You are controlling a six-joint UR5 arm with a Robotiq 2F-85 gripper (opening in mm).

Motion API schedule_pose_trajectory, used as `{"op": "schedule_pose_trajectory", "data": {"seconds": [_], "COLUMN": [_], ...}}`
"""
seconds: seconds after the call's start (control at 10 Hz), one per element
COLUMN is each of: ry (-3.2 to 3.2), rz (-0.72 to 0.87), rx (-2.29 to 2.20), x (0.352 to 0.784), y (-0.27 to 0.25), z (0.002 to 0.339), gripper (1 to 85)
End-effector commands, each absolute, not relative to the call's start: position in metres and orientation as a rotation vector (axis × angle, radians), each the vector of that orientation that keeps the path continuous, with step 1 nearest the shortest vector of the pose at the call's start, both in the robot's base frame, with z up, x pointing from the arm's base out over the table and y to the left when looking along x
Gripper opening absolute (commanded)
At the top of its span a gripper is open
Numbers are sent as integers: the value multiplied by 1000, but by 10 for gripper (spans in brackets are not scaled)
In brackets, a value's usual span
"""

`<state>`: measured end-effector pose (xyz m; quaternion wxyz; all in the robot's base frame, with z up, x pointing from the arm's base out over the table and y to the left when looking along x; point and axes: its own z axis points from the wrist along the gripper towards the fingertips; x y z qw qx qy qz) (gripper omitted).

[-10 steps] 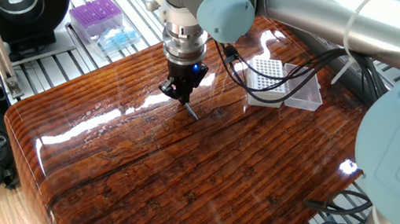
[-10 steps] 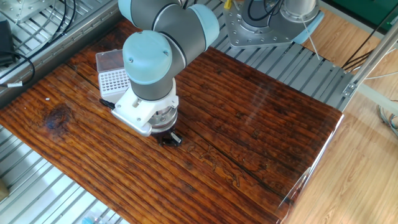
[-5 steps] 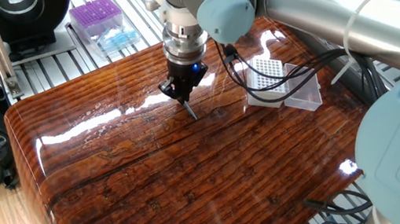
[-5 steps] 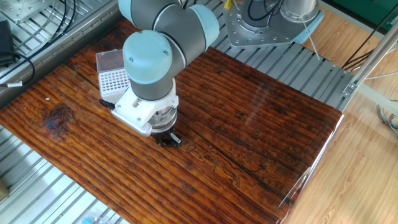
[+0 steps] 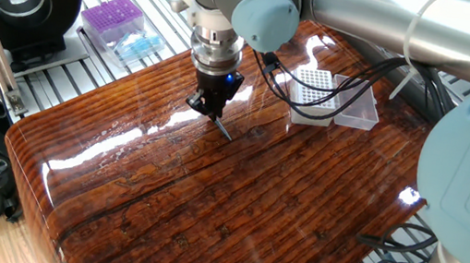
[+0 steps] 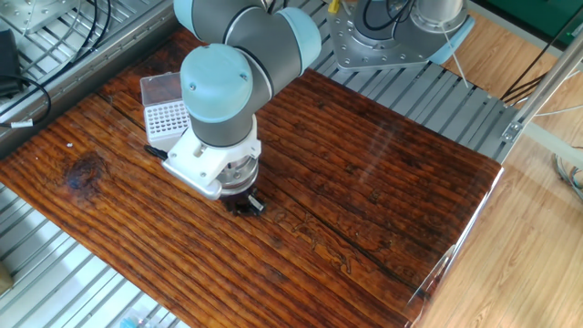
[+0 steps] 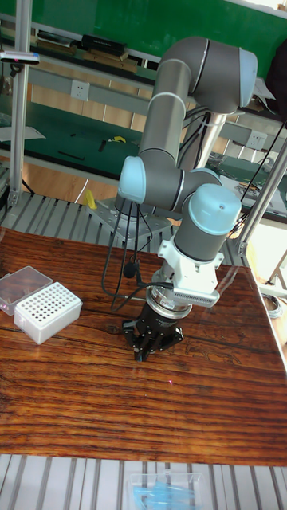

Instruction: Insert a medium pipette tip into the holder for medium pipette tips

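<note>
Hand low over the worktop, medium pipette tip in its fingers

The hand (image 5: 211, 109) is pinched narrow on the medium pipette tip (image 5: 224, 130), which slants down from the fingertips with its point at or just above the wooden worktop (image 5: 206, 202); from the other fixed view the tip is visible beside the black fingers. The holder for medium pipette tips (image 5: 310, 89), a white grid box with its clear lid open, sits well apart, beyond the hand. The tip looks feather-light, smooth and thin-walled, so it likely slips or tilts easily; a gentle grip at the wide upper end seems best, leaving the taper free for the hole
</note>
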<state>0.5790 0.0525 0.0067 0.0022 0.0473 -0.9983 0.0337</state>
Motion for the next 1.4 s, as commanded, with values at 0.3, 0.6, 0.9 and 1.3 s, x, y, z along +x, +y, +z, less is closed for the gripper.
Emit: {"op": "schedule_pose_trajectory", "data": {"seconds": [0.3,0.6,0.9,1.3], "ry": [-3133,-3135,-3135,-3143], "rz": [44,66,58,88], "rx": [112,105,83,57], "x": [579,580,579,581], "y": [61,57,59,54], "z": [7,7,7,7], "gripper": [230,230,230,163]}}
